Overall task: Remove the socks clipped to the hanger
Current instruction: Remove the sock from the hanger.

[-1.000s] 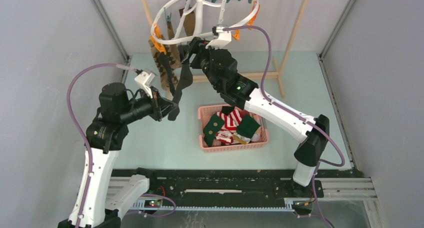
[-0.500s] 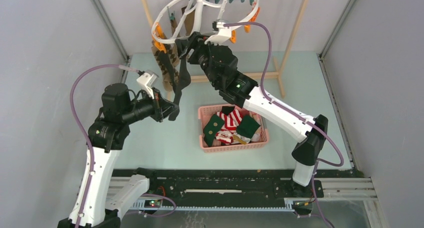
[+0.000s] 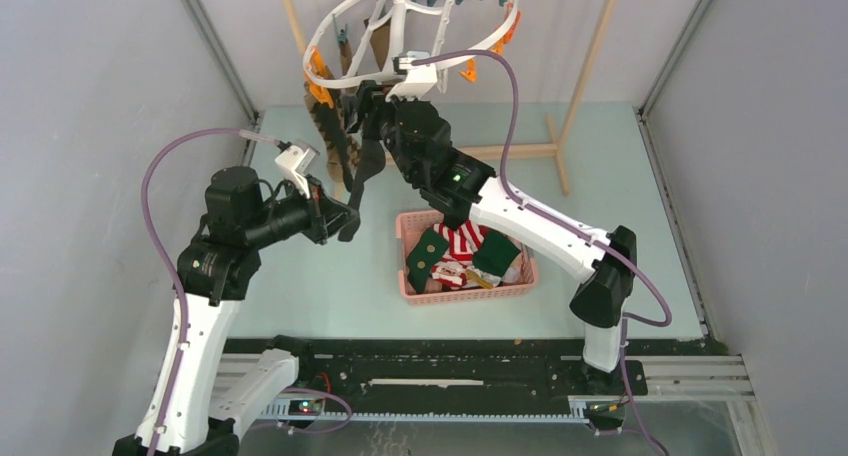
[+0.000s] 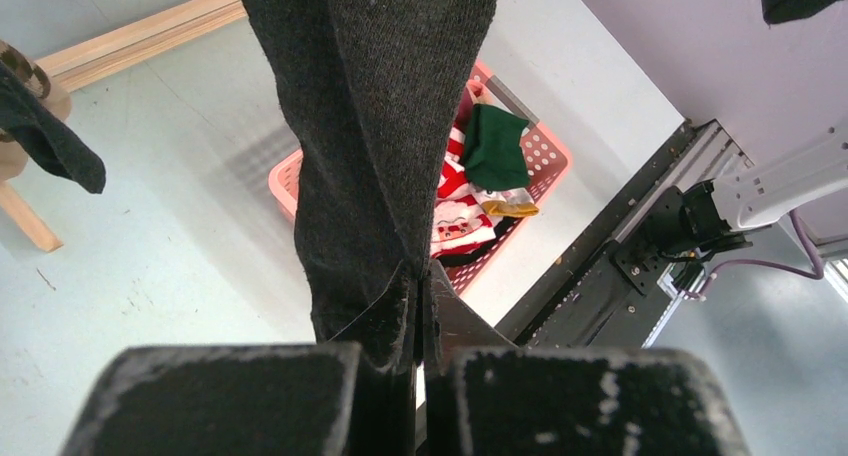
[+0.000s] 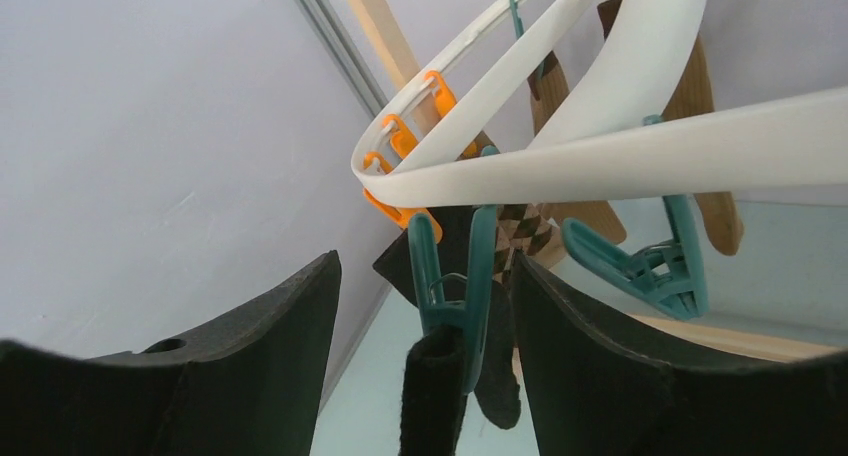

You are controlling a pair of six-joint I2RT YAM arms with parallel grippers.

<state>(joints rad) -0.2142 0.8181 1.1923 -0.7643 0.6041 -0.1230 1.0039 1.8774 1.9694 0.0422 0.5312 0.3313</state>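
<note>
The white oval hanger [image 3: 400, 21] hangs at the back with teal and orange clothespins. A long black sock [image 3: 368, 161] dangles from one teal clothespin [image 5: 450, 266]. My left gripper [image 3: 345, 221] is shut on the sock's lower end [image 4: 370, 126], jaws pinched together on the fabric. My right gripper [image 3: 365, 101] is open under the hanger's rim [image 5: 620, 156]. Its fingers straddle that clothespin and the sock's top [image 5: 432, 396] without touching them. Argyle and brown socks [image 3: 330, 126] hang clipped at the hanger's left side.
A pink basket [image 3: 470, 296] on the table under the right arm holds red-and-white striped, dark green and other socks. The light wooden rack frame [image 3: 590, 56] stands behind. Grey walls close in on both sides.
My right gripper has barely moved, staying at the clothespin holding the black sock. The left gripper has kept its hold, barely moving.
</note>
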